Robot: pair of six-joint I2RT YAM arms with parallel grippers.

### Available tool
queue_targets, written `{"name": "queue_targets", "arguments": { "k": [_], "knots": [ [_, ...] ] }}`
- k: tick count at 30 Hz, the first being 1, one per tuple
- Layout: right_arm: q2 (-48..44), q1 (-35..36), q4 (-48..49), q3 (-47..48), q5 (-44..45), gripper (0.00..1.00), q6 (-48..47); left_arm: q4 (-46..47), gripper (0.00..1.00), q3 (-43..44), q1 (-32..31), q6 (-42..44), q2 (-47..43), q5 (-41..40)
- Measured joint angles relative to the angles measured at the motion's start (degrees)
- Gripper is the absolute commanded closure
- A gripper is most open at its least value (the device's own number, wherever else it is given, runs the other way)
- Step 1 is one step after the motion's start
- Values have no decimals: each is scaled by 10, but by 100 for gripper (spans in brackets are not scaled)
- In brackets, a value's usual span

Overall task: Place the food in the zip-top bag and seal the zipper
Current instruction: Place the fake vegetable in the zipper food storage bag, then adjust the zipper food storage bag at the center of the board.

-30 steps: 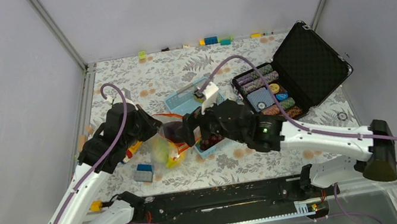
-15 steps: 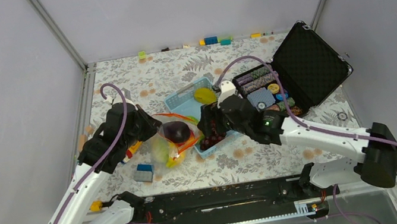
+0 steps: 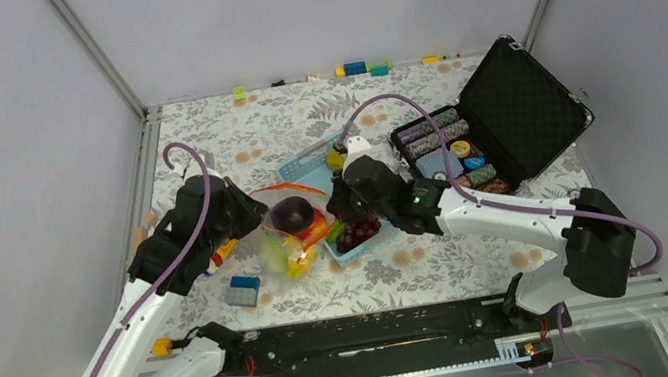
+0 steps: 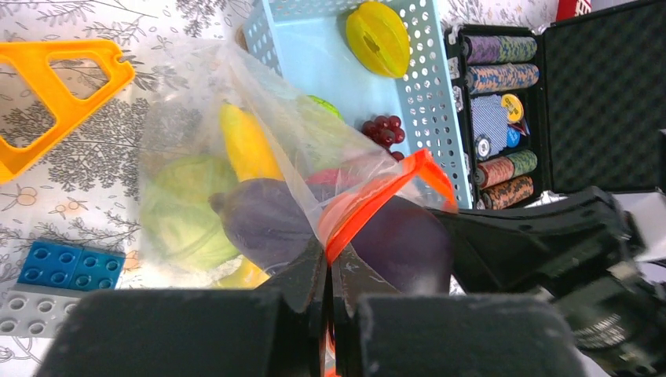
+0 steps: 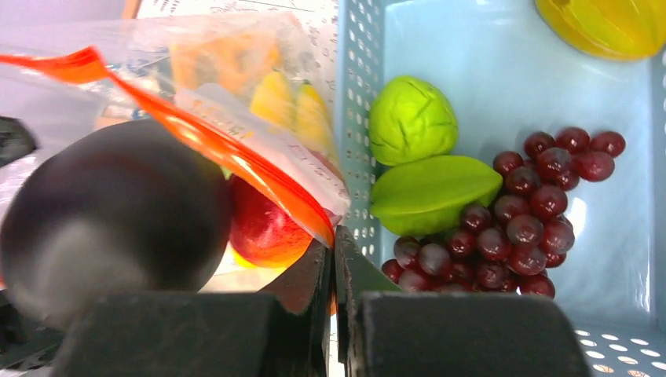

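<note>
left gripper (image 4: pixel 331 271) clamped tight on zipper (image 4: pixel 377 196); right gripper (image 5: pixel 333 263) pinching same strip. zip-top bag (image 4: pixel 259 118) left of table centre, toward near edge; banana (image 4: pixel 243 145), apple (image 5: pixel 263 228) inside. grapes (image 5: pixel 518 212) in basket (image 5: pixel 357 94), just beside.

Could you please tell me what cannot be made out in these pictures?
- Right wrist view: the dark purple piece is blurred, so it is unclear whether it is fully inside the zip-top bag.
- Right wrist view: the yellow piece in the basket is cut off by the top edge.
- Top view: where the right gripper and left gripper pinch the zipper is hidden under the wrists.
</note>
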Motion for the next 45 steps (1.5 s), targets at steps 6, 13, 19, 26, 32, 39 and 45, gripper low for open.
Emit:
{"name": "queue_targets", "arguments": {
  "k": [6,13,19,26,32,39,45],
  "knots": [
    [-12,0,-36,60,-59,100,-31,-18,100,1,0,2,-6,-37],
    [-6,8,-116,171,-118,100,-86,-80,100,27,0,8,-2,-85],
    [-5,11,-135,192,-123,100,-107,-149,100,75,0,9,-1,-160],
    [37,20,-136,219,-239,100,-134,-103,100,52,0,61,-4,-61],
    [50,22,-143,218,-226,100,-130,-59,100,19,0,70,3,1],
    [50,18,-150,208,-150,81,-110,-59,100,15,0,55,0,-31],
    [35,-2,-150,177,-168,15,-126,-76,100,15,0,35,-23,-80]
  ]
}}
